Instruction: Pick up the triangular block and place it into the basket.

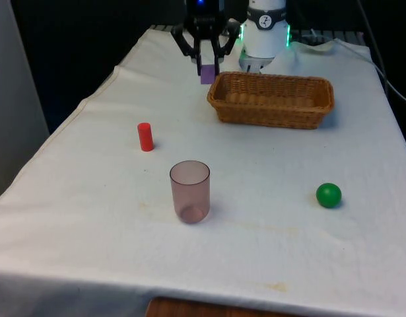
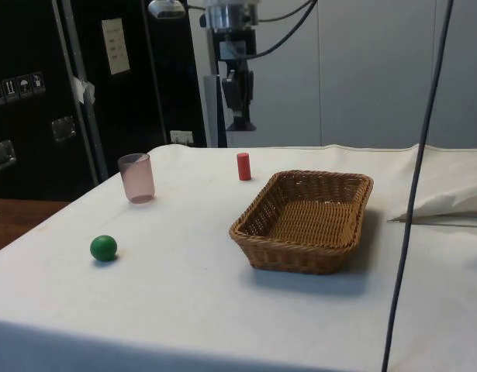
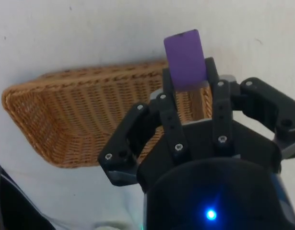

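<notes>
Tool (image 3: 188,88) fingers clamp the purple block (image 3: 185,60) by its flat faces; it looks light, rigid, smooth; basket (image 3: 89,117) sits just beside.

One wicker basket (image 1: 272,100), one purple block (image 1: 207,74), one red cylinder (image 1: 145,137), one translucent cup (image 1: 189,191), one green ball (image 1: 328,195).

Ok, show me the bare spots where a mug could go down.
Free cloth: between the cup and green ball, and the near strip before them. Also left of the red cylinder. Crowded: the basket corner, where the gripper holds the purple block.
</notes>
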You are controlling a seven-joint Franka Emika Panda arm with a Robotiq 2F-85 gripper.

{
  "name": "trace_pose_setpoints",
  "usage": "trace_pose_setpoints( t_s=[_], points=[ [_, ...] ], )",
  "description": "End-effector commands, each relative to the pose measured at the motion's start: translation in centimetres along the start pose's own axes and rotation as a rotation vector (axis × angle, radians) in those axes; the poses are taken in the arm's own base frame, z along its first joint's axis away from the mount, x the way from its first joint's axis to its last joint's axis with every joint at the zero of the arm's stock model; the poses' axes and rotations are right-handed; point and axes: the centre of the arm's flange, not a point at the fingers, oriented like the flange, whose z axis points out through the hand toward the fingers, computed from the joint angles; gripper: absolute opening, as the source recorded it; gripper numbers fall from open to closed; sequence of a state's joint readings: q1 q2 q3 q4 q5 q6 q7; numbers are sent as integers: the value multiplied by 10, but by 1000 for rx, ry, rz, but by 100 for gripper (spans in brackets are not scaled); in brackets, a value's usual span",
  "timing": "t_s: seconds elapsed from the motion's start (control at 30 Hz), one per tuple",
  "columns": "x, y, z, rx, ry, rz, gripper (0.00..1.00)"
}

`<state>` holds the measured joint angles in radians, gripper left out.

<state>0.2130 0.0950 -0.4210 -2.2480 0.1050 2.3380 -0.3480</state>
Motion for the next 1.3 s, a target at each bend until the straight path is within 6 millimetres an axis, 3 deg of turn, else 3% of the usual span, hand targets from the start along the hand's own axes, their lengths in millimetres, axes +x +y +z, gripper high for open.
trace_pose_setpoints(
  t_s=[0.0,0.43,0.9,1.27],
  points=[
    [-3,-1,-1,-13,4,1,33],
    [-37,-19,-9,-17,8,-13,33],
    [-61,-46,-9,-34,12,-33,33],
    [-88,-64,12,-56,16,-46,33]
  ],
)
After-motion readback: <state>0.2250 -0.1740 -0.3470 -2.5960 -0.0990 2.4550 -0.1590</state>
